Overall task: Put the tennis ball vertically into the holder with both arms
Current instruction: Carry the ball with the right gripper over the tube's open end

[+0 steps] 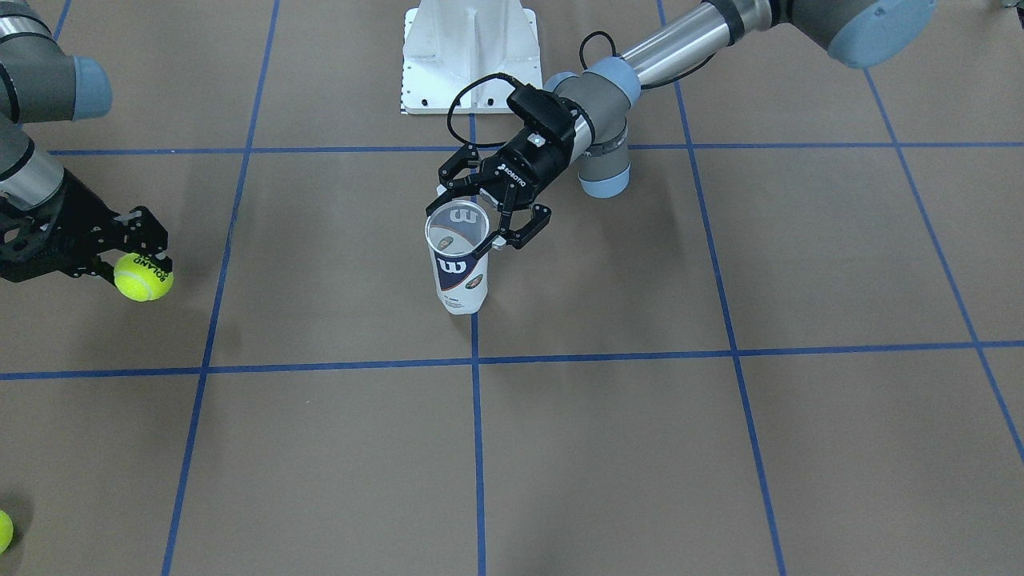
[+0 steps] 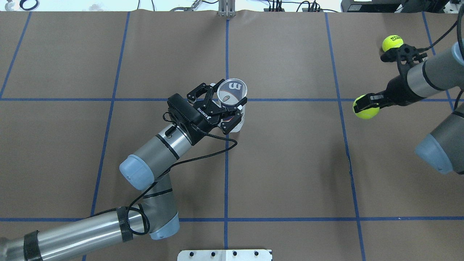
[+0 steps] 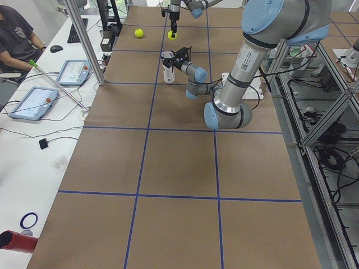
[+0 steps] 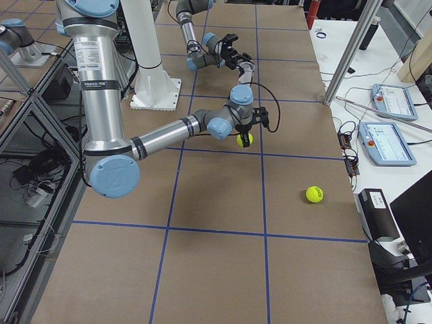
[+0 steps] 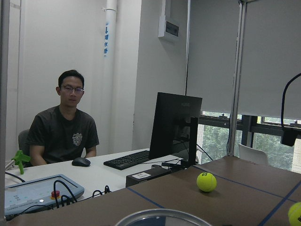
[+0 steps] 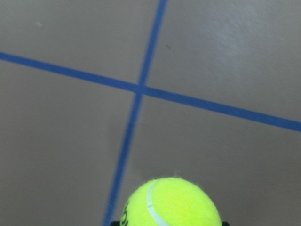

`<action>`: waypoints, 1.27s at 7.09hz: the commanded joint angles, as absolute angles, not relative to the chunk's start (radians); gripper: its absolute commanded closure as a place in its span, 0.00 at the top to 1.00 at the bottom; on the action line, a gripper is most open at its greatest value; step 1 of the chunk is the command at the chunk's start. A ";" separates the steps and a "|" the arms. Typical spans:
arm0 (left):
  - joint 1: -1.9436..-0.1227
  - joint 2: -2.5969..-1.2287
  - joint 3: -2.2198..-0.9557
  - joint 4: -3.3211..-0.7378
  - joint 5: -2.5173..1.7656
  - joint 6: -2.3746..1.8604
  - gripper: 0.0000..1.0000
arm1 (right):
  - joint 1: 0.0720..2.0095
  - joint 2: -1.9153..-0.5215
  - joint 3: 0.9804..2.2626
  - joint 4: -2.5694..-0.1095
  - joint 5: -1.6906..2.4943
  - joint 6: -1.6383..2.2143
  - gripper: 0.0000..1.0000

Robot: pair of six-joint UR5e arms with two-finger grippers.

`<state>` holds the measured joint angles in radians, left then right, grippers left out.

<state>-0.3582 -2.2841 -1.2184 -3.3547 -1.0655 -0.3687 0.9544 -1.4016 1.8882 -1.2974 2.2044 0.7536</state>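
Note:
The holder [image 1: 458, 264], a clear can with a white and navy label, stands upright on the table near the centre; it also shows in the overhead view [image 2: 233, 99]. My left gripper [image 1: 480, 210] reaches in from the side, its fingers closed around the can just below the open rim [image 5: 162, 217]. My right gripper [image 1: 134, 268] is shut on a yellow-green tennis ball [image 1: 144, 277], held above the table far to the can's side [image 2: 366, 107]. The ball fills the bottom of the right wrist view [image 6: 171, 202].
A second tennis ball [image 2: 392, 42] lies on the table beyond the right arm, also seen in the left wrist view [image 5: 206, 181]. The white pedestal base [image 1: 468, 56] stands behind the can. Blue tape lines cross the brown table. An operator sits at a desk past the table's end.

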 commanded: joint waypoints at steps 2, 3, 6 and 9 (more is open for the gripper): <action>-0.353 -2.284 -1.206 -3.356 -1.065 -0.359 0.79 | 0.945 -1.134 1.996 -1.691 2.210 0.820 0.00; -0.348 -2.284 -1.201 -3.356 -1.065 -0.359 0.79 | 0.930 -1.094 1.996 -1.692 2.212 0.901 0.00; -0.345 -2.286 -1.201 -3.356 -1.066 -0.359 0.85 | 0.864 -0.971 1.979 -1.694 2.200 1.075 0.00; -0.341 -2.289 -1.203 -3.356 -1.066 -0.360 0.87 | 0.818 -0.886 1.938 -1.694 2.162 1.147 0.00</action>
<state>-0.3422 -2.2879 -1.2025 -3.3563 -1.0661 -0.3600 0.8381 -0.9267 1.9587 -1.6935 2.1820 1.1027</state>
